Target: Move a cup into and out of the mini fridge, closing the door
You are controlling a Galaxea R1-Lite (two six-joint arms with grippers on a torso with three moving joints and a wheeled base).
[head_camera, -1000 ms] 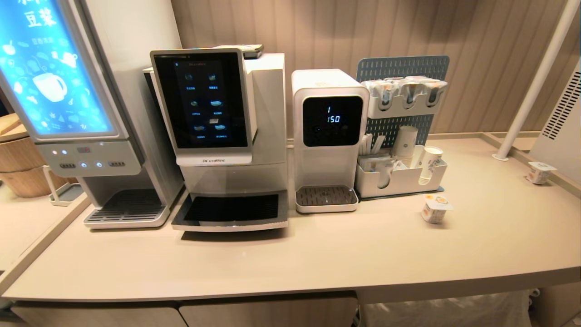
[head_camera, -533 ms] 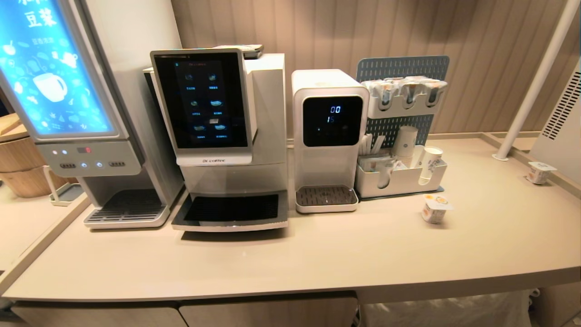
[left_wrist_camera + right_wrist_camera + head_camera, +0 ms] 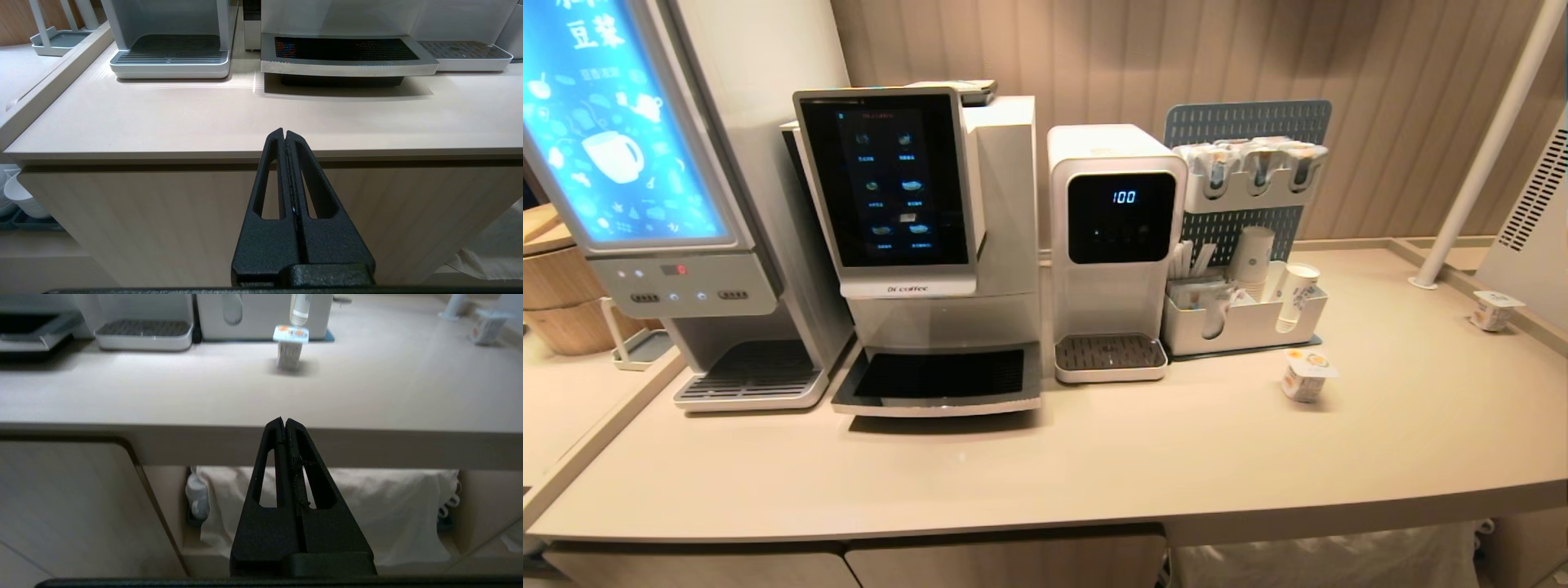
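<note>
A small white cup [image 3: 1307, 374] with an orange and yellow foil lid stands on the beige counter [image 3: 1094, 457], in front of the cup organiser. A second cup [image 3: 1494, 309] like it sits at the far right, close to the mini fridge [image 3: 1534, 214], of which only a white vented side shows. The door is out of view. My right gripper [image 3: 284, 420] is shut and empty, low in front of the counter's edge, pointing toward the nearer cup [image 3: 290, 349]. My left gripper [image 3: 284, 132] is shut and empty, parked before the counter's front edge further left. Neither arm shows in the head view.
Along the back stand a soy-milk machine [image 3: 645, 204], a coffee machine [image 3: 915, 245], a water dispenser [image 3: 1115, 245] and a pegboard organiser [image 3: 1245, 310] with paper cups. A white pole [image 3: 1478, 155] rises at the right. A white bag [image 3: 367, 506] hangs under the counter.
Only the digits on the water dispenser's display differ. No object on the counter has moved.
</note>
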